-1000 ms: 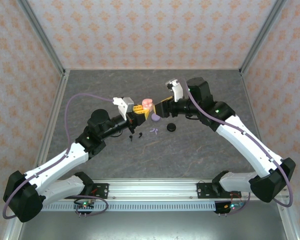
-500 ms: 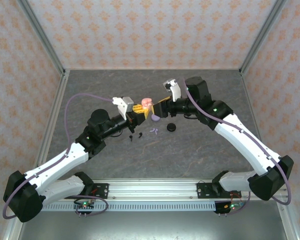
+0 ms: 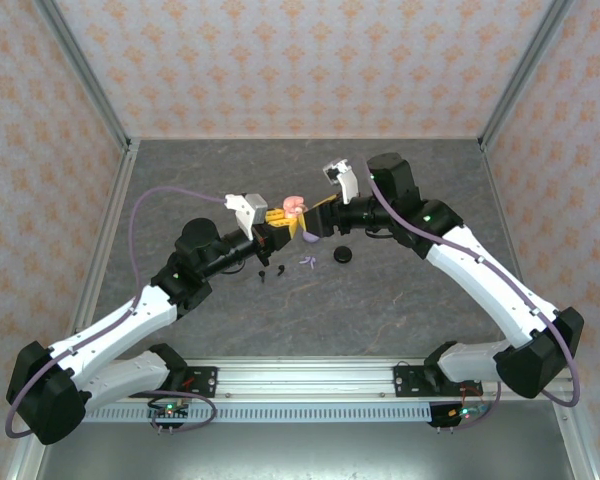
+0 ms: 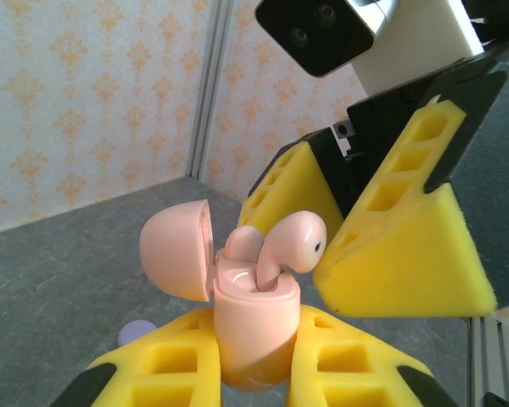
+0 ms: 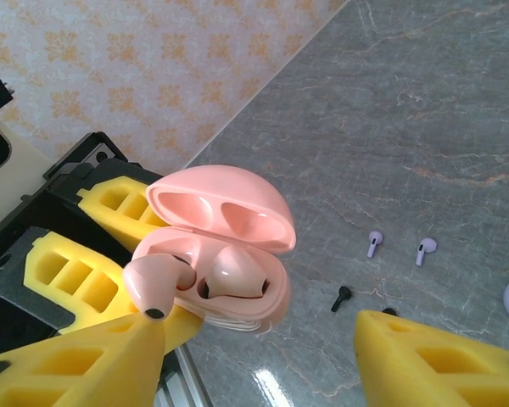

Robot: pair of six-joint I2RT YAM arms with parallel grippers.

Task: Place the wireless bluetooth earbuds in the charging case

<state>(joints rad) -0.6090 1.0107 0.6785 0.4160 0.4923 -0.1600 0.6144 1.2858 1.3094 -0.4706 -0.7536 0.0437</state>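
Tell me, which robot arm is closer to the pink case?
Left. The left fingers squeeze the pink case from both sides. The right fingers stand open beside it, one right by the pink earbud.

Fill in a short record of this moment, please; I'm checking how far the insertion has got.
case: pink, lid open, gripped by left gripper
seated earbud: down in its slot
second earbud: partly in, head up, against a right gripper finger
right gripper: open
table: lilac earbuds and black earbud lying loose
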